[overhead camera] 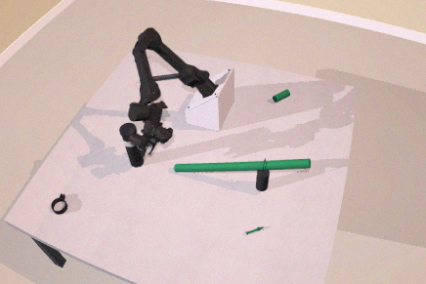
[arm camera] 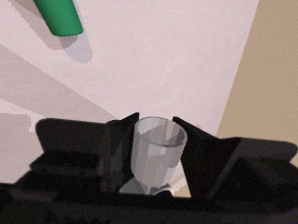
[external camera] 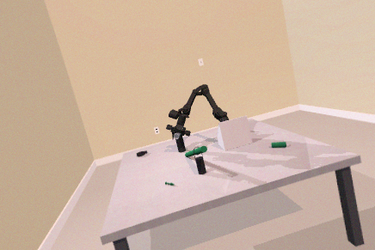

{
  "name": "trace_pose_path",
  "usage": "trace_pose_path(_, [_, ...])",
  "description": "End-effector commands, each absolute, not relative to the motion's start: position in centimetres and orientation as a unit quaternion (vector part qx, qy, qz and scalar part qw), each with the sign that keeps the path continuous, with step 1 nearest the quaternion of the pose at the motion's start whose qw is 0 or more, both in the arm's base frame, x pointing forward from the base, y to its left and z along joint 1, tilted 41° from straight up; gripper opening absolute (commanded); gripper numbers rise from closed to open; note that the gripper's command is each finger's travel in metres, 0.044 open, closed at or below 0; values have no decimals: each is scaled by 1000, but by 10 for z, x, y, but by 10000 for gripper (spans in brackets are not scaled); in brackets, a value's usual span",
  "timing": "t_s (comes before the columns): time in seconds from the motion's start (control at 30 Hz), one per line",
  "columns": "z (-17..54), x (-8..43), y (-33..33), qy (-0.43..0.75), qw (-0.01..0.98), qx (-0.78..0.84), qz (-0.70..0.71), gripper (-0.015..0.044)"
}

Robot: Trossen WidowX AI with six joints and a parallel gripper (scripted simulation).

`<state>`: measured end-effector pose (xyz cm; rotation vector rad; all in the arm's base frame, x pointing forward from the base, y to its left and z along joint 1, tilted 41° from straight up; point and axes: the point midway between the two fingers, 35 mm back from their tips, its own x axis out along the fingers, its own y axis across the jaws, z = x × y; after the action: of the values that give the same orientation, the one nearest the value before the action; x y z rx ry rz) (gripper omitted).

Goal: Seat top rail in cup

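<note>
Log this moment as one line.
Hand: shut on rail-end cup | green rail: cut end outside cup | seating: not done

Big post beside end effector; gap btwn post & rail.

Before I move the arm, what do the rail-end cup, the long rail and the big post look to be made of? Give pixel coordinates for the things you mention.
Rail-end cup (arm camera: 158, 162): probably galvanized or dull bare metal, judging by its grey, streaky shading.
Long rail (overhead camera: 220, 166) (external camera: 196, 151) (arm camera: 61, 17): smooth green coating; painted metal or plastic, can't tell.
Big post (overhead camera: 134, 154) (external camera: 181, 143): matte black, perhaps coated metal.
</note>
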<state>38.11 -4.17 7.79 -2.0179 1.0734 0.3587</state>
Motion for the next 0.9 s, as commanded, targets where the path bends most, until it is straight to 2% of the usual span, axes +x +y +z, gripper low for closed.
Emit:
trace_pose_path(0.0, [77,378,-42,423,397,-801,151,0])
trace_pose_path(0.87, [75,362,-44,393,353,-821,217,0])
